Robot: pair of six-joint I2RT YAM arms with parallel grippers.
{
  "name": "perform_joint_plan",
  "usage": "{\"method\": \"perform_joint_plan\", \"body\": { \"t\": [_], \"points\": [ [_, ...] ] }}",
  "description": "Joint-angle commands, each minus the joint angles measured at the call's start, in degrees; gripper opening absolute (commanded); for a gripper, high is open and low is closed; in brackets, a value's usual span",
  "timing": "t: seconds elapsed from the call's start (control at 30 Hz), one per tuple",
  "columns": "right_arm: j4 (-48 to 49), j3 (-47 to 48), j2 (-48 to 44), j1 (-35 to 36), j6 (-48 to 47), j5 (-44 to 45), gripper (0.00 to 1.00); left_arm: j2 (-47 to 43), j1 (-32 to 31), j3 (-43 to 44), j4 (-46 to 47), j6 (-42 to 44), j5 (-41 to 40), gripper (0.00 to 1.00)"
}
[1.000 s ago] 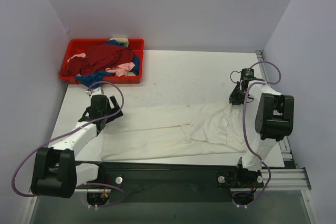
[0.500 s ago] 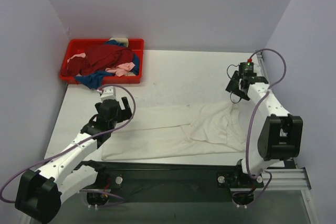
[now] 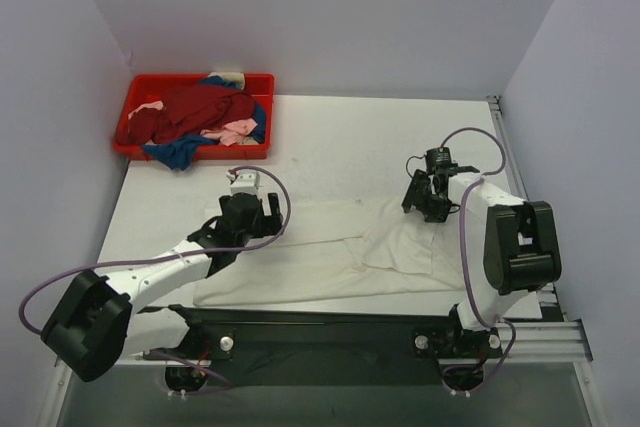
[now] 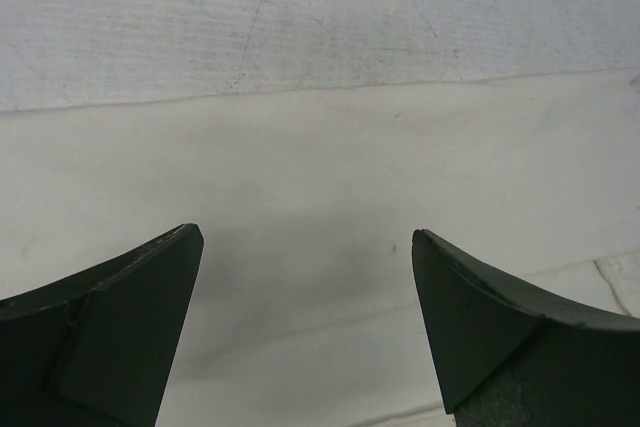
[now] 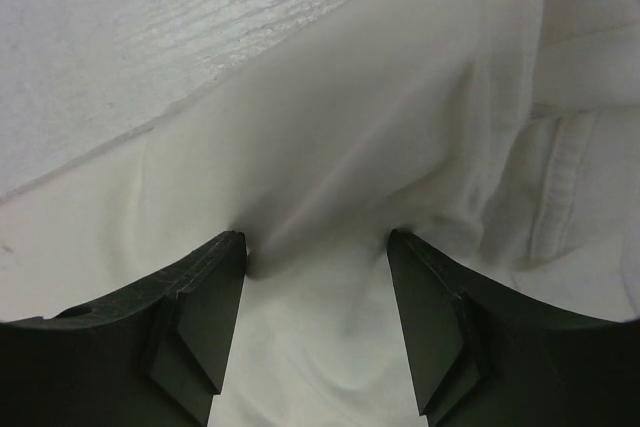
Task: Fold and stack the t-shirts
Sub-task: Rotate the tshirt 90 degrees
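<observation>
Up at upper left, a red plastic tray (image 3: 170,78) holds heaped dark red, blue and pale pink t-shirts (image 3: 200,110). Mid-frame, a large cream-white t-shirt (image 3: 300,262) lies spread on the white desk (image 3: 340,147), rumpled at right; the left end effector (image 4: 305,237) and right end effector (image 5: 315,242) are released over it.

We found the white table (image 3: 350,147) carrying a cream-white t-shirt (image 3: 300,262) spread flat along its near edge, and a red tray (image 3: 240,153) in the far-left corner.
</observation>
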Motion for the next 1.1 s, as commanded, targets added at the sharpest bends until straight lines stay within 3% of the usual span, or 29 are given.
{"method": "perform_joint_plan", "body": {
  "t": [0.0,0.2,0.47,0.57,0.7,0.9,1.07],
  "points": [
    [-0.15,2.83,4.12,-0.44,1.0,-0.64,0.6,2.51,-0.16,1.58,5.84,-0.76,0.98,0.97],
    [-3.92,11.61,13.17,-0.44,-0.05,2.08,0.59,1.38,0.02,1.49,4.36,-0.06,-0.15,0.97],
    [-14.55,37.33,27.93,-1.4,-4.62,4.28,0.6,-3.98,1.16,-0.35,2.42,0.2,-0.07,0.97],
    [-18.68,48.32,33.56,-1.75,-6.38,3.14,0.6,-4.51,1.25,-0.79,2.5,0.82,0.63,0.97],
    [-20.28,54.42,35.42,-1.58,-8.05,-2.47,0.6,-3.55,1.59,-1.32,3.47,1.87,2.12,0.97],
    [-20.1,53.3,26.82,-0.79,-9.37,-7.32,0.6,0.84,2.12,-2.82,9.52,2.66,3.89,0.97],
    [-18.18,40.22,16.1,2.19,-8.32,-7.32,0.6,7.52,4.84,-0.98,13.31,3.63,3.97,0.97]
  ]
}}
